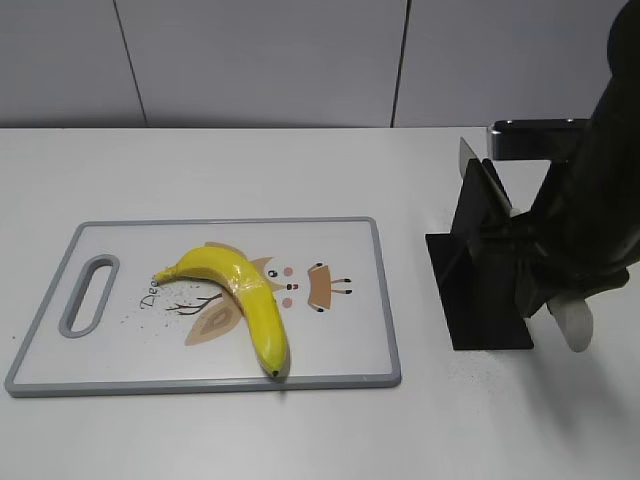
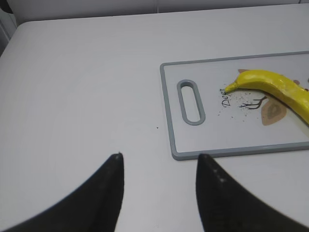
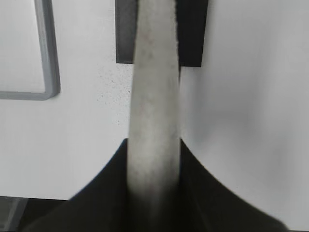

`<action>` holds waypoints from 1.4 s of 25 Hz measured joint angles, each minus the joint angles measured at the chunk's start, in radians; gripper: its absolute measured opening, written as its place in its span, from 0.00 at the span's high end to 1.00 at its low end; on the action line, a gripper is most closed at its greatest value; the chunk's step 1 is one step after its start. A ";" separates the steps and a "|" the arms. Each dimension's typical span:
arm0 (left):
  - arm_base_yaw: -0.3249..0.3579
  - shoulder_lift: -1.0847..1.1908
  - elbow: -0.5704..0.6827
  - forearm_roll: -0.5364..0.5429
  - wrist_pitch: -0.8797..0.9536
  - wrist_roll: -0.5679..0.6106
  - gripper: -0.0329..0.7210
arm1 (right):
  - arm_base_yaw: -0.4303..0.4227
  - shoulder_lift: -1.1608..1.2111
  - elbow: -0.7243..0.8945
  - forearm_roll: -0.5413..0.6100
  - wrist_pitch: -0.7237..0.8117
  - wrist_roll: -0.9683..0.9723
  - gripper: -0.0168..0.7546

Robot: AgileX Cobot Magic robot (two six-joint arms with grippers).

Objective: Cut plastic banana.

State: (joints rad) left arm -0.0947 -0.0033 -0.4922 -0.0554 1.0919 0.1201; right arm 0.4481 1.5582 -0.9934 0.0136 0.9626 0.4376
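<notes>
A yellow plastic banana [image 1: 245, 295] lies on a white cutting board [image 1: 345, 240] with a grey rim and a cartoon print. It also shows in the left wrist view [image 2: 275, 87], on the board [image 2: 207, 140]. My right gripper [image 3: 153, 142] is shut on the pale handle of a knife [image 3: 154, 87]. The knife sits in a black stand [image 1: 480, 300] to the right of the board, its handle end [image 1: 577, 327] pointing down and right. My left gripper [image 2: 159, 157] is open and empty over bare table, just left of the board's handle end.
The board's corner [image 3: 48, 77] shows at the left of the right wrist view, beside the stand's base [image 3: 193, 38]. The board has a slot handle [image 2: 190, 101] at its left end. A grey panelled wall stands behind the white table.
</notes>
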 joint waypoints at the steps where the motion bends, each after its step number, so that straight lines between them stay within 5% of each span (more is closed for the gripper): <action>1: 0.000 0.000 0.000 0.001 0.000 0.000 0.34 | 0.000 -0.015 0.000 0.000 0.001 0.000 0.77; 16: 0.000 0.000 0.000 0.000 0.000 0.000 0.33 | 0.000 -0.295 0.000 -0.042 -0.011 0.009 0.77; 25: 0.000 0.139 -0.036 -0.001 -0.026 0.010 0.23 | 0.000 -0.259 -0.108 -0.068 -0.018 -0.118 0.77; 35: 0.000 0.603 -0.122 -0.190 -0.281 0.333 0.23 | 0.000 0.025 -0.409 0.072 -0.016 -0.595 0.77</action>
State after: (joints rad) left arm -0.0947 0.5996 -0.6144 -0.2458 0.8108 0.4529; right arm 0.4481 1.5833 -1.4019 0.0860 0.9463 -0.1579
